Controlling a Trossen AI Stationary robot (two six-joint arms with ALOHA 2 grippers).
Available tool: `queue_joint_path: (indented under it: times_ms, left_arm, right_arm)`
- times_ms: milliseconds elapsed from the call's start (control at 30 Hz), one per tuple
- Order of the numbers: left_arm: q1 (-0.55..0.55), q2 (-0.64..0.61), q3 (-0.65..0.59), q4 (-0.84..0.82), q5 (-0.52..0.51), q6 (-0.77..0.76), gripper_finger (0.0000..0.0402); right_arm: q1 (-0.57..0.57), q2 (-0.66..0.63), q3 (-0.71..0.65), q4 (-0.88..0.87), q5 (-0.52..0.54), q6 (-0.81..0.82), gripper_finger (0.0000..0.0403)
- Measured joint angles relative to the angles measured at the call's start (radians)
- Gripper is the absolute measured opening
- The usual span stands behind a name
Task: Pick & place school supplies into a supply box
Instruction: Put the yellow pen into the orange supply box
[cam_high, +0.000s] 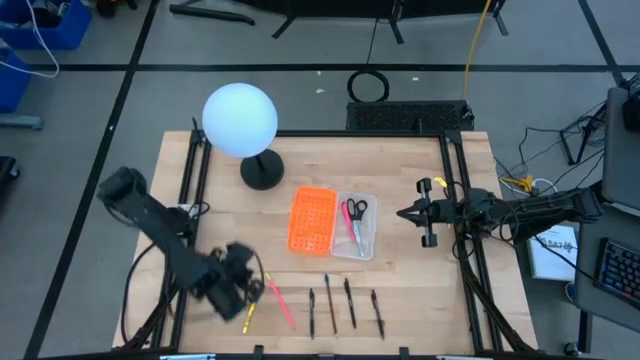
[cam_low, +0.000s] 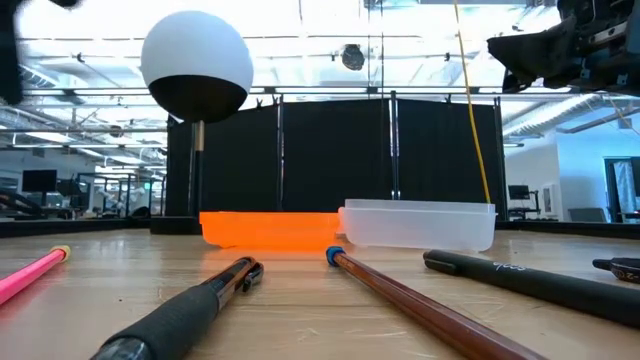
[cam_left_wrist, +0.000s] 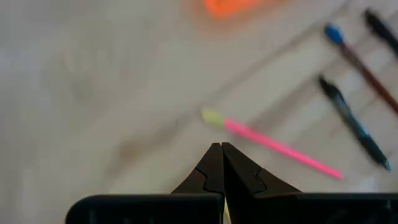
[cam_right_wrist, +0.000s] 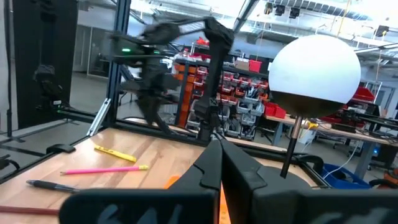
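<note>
A: Which item lies closest to the left pincer (cam_high: 246, 290), and how would it handle?

B: The pink pencil (cam_left_wrist: 278, 148) lies flat on the tabletop (cam_high: 400, 170) just ahead of the fingertips, with the yellow pencil (cam_high: 248, 314) beside the pincer. Both look light, thin and stiff, and likely to roll. A hold across the middle of the shaft seems soundest. The pincer is clenched and carries nothing.

A: And the remaining supplies?

B: Four dark pens (cam_high: 350, 303) lie side by side beyond the pink pencil, farther from the left pincer. The low view shows one with a rubbery grip, which should slip less than a bare barrel. The scissors (cam_high: 354, 212) and one pink-red pen already lie inside the supply box (cam_high: 372, 240), a clear shallow tray touching the orange tray (cam_high: 312, 220).

A: The right arm?

B: The right pincer (cam_high: 412, 213) is raised just beyond the box's far side, clenched and empty.

A: Surface and room?

B: Pale wood, smooth, so round shafts may roll. A white globe lamp (cam_high: 240, 120) stands behind the trays. Black frame rails edge the tabletop; shelving and benches fill the room.
</note>
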Motion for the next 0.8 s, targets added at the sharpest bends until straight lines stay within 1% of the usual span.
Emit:
queue_joint_path:
  times_ms: [67, 133, 233, 333, 400, 467, 600, 700, 800]
  left_arm:
    - [-0.049, 0.095, 0.101, -0.068, 0.008, -0.119, 0.0001]
    - [-0.087, 0.175, 0.196, -0.114, 0.016, -0.200, 0.0001]
    - [-0.119, 0.269, 0.310, -0.155, 0.051, -0.258, 0.0006]
    - [-0.126, 0.332, 0.386, -0.182, 0.067, -0.284, 0.0027]
    - [-0.124, 0.353, 0.405, -0.179, 0.061, -0.259, 0.0047]
    - [-0.114, 0.366, 0.404, -0.175, 0.082, -0.260, 0.0069]
    - [-0.088, 0.376, 0.393, -0.169, 0.191, -0.340, 0.0124]
    - [-0.068, 0.375, 0.388, -0.154, 0.271, -0.339, 0.0167]
    - [-0.056, 0.375, 0.388, -0.120, 0.285, -0.301, 0.0201]
  right_arm:
    - [0.000, 0.000, 0.000, 0.000, 0.000, 0.009, 0.0000]
    - [0.000, 0.000, 0.000, 0.000, 0.000, 0.020, 0.0000]
    - [0.000, 0.000, 0.000, -0.001, 0.000, 0.020, 0.0000]
    - [0.000, 0.000, 0.000, -0.005, 0.000, 0.020, 0.0000]
    - [0.000, 0.000, 0.000, -0.009, 0.000, 0.020, 0.0000]
    - [0.000, 0.000, 0.000, -0.017, 0.000, 0.020, 0.0000]
    - [0.000, 0.000, 0.000, -0.038, 0.000, 0.020, 0.0000]
    - [0.000, 0.000, 0.000, -0.045, 0.000, 0.020, 0.0000]
    - [0.000, 0.000, 0.000, -0.045, 0.000, 0.016, 0.0000]
